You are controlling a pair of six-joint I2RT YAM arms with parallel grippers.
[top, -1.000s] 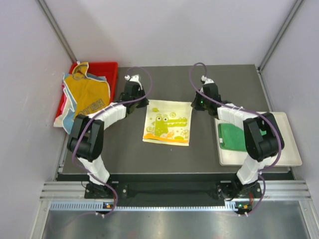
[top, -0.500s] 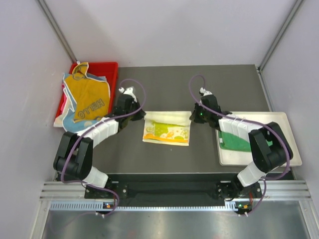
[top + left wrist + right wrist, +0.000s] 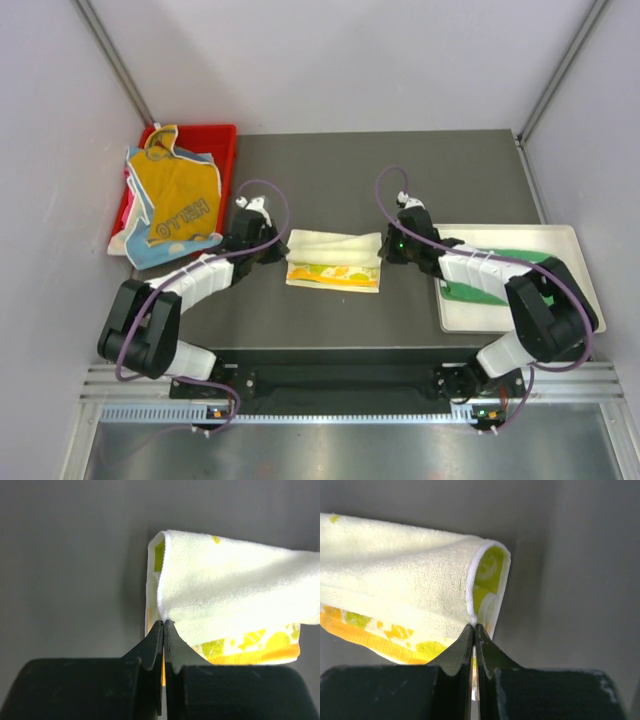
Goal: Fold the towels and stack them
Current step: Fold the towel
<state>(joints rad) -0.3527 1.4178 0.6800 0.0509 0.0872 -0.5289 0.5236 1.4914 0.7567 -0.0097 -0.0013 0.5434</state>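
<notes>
Corners of the soft yellow pastel-patterned towel [image 3: 335,258] are pinched at both ends. The left gripper [image 3: 163,623] has its black jaws closed tight on the white-hemmed left corner of the upper layer. The right gripper [image 3: 474,626] clamps the matching right corner in the same way.

The upper layer shows its pale, plain back. It is doubled over toward the near side and covers most of the printed layer beneath, so only a strip of orange and green print shows along the near edge. At each end the fold gapes a little, with green print visible inside. The towel lies in the middle of the dark grey desk [image 3: 360,170], between the two arms.

On the right, a plain green towel [image 3: 470,293] lies in the flat white tray [image 3: 585,322], partly hidden by the right arm. At the far left, an orange-yellow towel with "HELLO" lettering [image 3: 180,195] is draped over the red plastic bin [image 3: 218,135]. A light blue cloth [image 3: 160,258] lies under it and hangs past the bin's near edge.
</notes>
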